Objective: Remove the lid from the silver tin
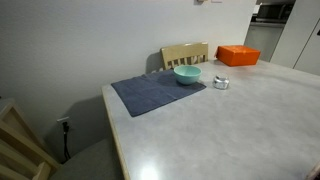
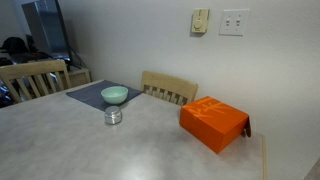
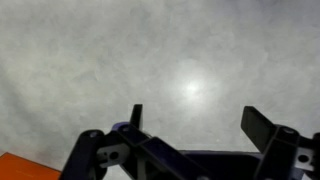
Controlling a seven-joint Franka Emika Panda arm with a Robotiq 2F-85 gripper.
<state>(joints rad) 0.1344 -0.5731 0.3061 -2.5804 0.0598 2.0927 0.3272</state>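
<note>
The silver tin (image 2: 113, 119) stood on the bare bench (image 2: 150, 150), just beside the edge of the grey-blue mat (image 2: 88, 97) and near the teal bowl (image 2: 114, 95), which rested on that mat. The orange box (image 2: 213, 123) lay well apart from the tin, toward the far side of the bench. The lid (image 2: 113, 112) was on top of the tin and looked closed, though it was too small to show any seam.

In both exterior views no arm was visible near the tin. In the wrist view the pincer (image 3: 196, 116) was spread wide and held nothing. Below it there was only plain bench surface, with a corner of something orange at the lower left edge, probably the box. The tin did not appear in this view.

I judged that the task was at its first step, the approach, with nothing done yet. The next move would need to bring the pincer over the tin, lower it around the lid only, close on the rim and lift straight up. The tin was light and could rise together with the lid.
</note>
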